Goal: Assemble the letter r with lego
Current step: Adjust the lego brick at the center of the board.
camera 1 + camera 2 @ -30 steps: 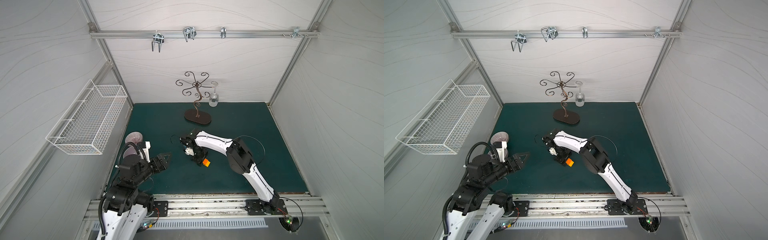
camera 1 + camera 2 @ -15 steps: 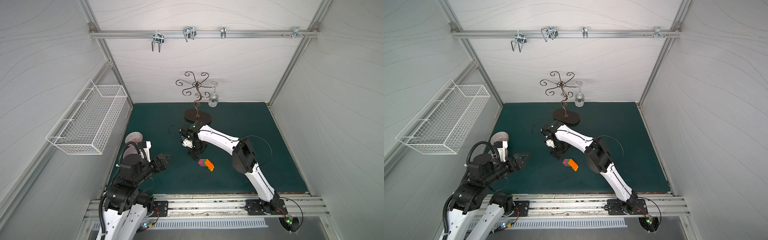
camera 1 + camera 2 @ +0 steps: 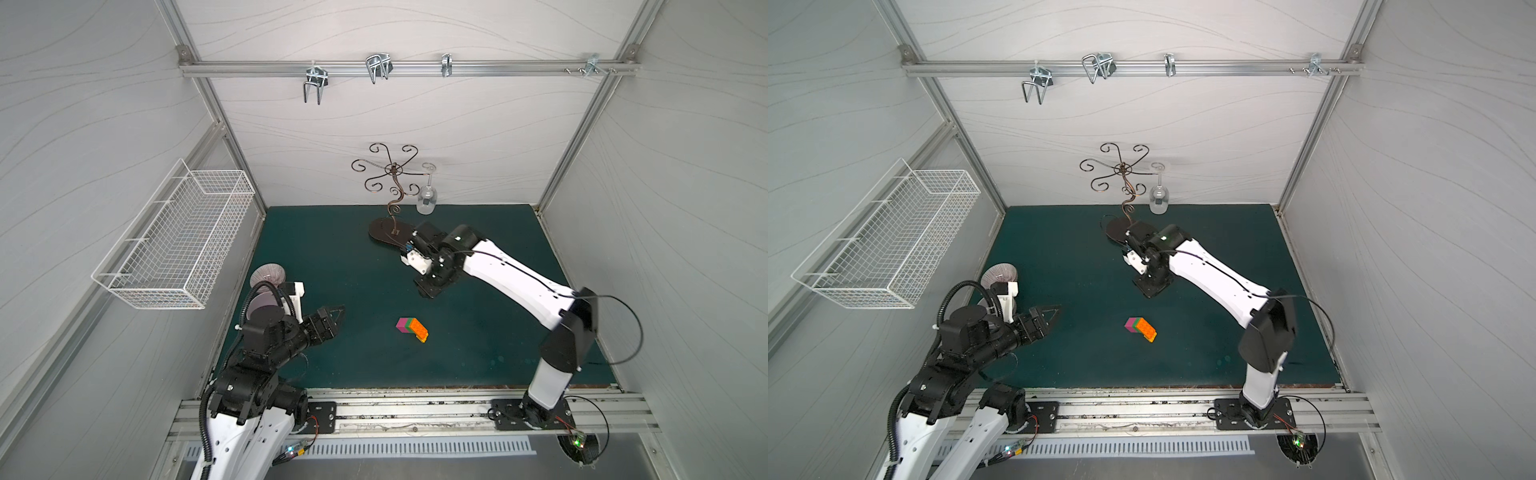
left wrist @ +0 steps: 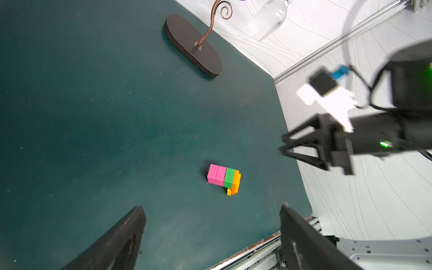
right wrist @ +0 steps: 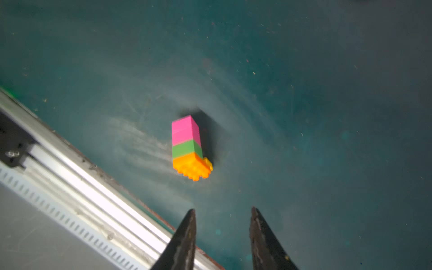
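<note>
The right tool (image 5: 222, 209) has released the r (image 3: 411, 329) and drawn back far, part-open, empty; left tool (image 4: 211, 207) wide open.

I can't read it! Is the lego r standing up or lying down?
Lying down: the lego r rests lengthwise on the mat, nothing holding it.
</note>
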Controlling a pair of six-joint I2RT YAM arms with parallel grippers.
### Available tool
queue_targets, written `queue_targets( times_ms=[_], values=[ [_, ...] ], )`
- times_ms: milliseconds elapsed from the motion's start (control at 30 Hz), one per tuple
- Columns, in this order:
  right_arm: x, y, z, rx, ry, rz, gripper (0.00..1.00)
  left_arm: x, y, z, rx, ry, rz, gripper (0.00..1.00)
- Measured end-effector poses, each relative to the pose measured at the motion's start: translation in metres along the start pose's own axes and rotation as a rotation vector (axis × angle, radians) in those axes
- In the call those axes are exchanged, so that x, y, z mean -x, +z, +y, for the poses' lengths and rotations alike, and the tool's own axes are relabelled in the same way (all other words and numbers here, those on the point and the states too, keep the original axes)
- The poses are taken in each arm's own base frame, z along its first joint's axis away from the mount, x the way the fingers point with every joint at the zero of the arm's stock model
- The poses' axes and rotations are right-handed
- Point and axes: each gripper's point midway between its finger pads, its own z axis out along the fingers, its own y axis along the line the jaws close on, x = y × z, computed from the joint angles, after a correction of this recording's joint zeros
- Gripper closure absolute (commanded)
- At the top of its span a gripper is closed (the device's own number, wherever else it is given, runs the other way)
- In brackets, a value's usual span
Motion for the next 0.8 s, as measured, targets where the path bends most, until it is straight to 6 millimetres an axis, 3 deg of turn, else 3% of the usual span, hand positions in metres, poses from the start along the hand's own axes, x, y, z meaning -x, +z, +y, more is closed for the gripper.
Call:
queue_targets(
  times_ms=[100,267,367,567,800],
  values=[
    [-0.02,0.003,0.029,0.077,-0.007,-0.003,0.72,0.0,0.0,0.0,0.0,0.0,0.0,0.07],
    [-0.054,0.055,0.074,0.18,-0.023,0.128,0.72,0.0,0.0,0.0,0.0,0.0,0.001,0.07],
    [-0.064,0.078,0.085,0.193,-0.023,0.191,0.73,0.0,0.0,-0.001,-0.002,0.002,0.001,0.07],
    [-0.062,0.111,0.089,0.171,-0.036,0.263,0.7,0.0,-0.002,-0.001,-0.002,0.012,-0.01,0.07],
    [-0.038,0.13,0.065,0.123,-0.038,0.261,0.7,-0.001,-0.002,-0.001,0.003,0.018,-0.01,0.07]
  ],
)
